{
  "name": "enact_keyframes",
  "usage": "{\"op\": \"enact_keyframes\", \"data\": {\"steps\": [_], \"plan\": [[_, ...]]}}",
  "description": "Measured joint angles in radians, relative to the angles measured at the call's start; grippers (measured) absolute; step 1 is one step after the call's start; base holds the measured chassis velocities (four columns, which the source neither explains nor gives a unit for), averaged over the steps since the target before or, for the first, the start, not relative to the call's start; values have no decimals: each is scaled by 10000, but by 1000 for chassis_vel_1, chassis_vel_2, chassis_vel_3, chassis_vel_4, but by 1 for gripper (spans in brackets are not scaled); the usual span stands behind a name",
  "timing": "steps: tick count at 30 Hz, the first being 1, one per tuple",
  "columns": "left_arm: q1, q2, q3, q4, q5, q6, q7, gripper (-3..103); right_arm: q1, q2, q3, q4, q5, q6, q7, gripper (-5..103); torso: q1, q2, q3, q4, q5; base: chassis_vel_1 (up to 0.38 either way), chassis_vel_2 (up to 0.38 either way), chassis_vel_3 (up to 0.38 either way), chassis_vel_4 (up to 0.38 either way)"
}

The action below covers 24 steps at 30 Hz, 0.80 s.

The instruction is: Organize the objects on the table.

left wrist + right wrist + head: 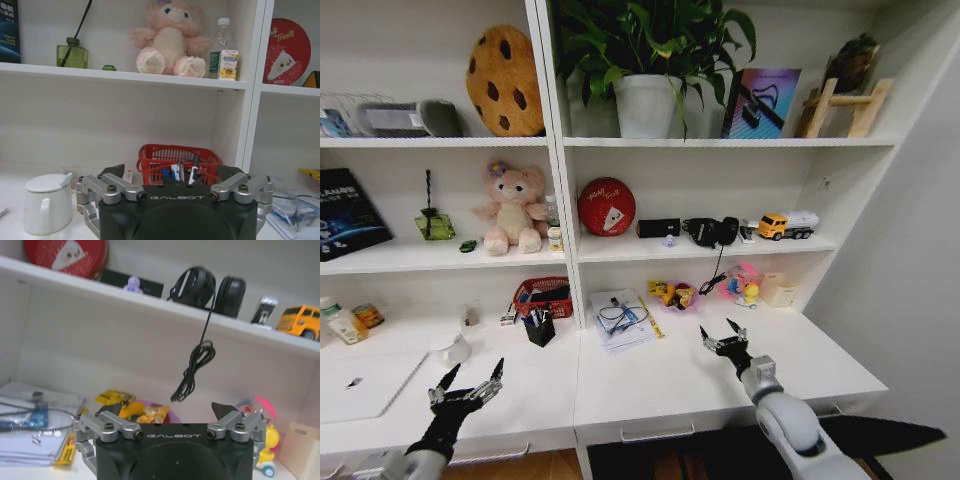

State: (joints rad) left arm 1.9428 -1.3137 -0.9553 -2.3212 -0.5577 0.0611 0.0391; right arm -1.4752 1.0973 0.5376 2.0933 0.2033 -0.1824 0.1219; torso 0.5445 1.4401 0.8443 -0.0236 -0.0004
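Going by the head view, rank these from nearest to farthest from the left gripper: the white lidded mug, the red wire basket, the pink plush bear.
1. White lidded mug: on the desk, just beyond the open left gripper.
2. Red wire basket: farther back on the desk, toward the shelf divider.
3. Pink plush bear: up on the shelf above the basket.

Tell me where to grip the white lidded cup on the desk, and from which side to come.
Grip the white lidded cup across its round body, below the lid, probably coming level from the front with the open left gripper. It stands upright on the desk; its pale blue tab sticks up from the lid, so a top grasp looks awkward.
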Motion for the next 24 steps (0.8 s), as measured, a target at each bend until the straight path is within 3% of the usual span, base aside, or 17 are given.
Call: {"op": "enact_keyframes", "data": {"steps": [3,7,13,24], "plan": [[0,-1,0,0,0,0,1,100,-258,411,-200,999,-536,-332,751,100,2,-1,2,4,1,0,0,0,0],[0,-1,0,-1,0,0,3,100,-160,258,-491,1388,-699,-828,1186,100,3,-2,2,2,4,26,28,-35,-30],[0,-1,0,-1,0,0,4,100,-71,-174,-620,1654,-747,-1168,1294,100,5,-3,3,3,3,115,128,-119,-121],[0,0,0,-1,0,0,6,100,-162,-246,-651,1612,-773,-1116,1180,100,3,-3,1,-1,3,229,236,-239,-235]]}}
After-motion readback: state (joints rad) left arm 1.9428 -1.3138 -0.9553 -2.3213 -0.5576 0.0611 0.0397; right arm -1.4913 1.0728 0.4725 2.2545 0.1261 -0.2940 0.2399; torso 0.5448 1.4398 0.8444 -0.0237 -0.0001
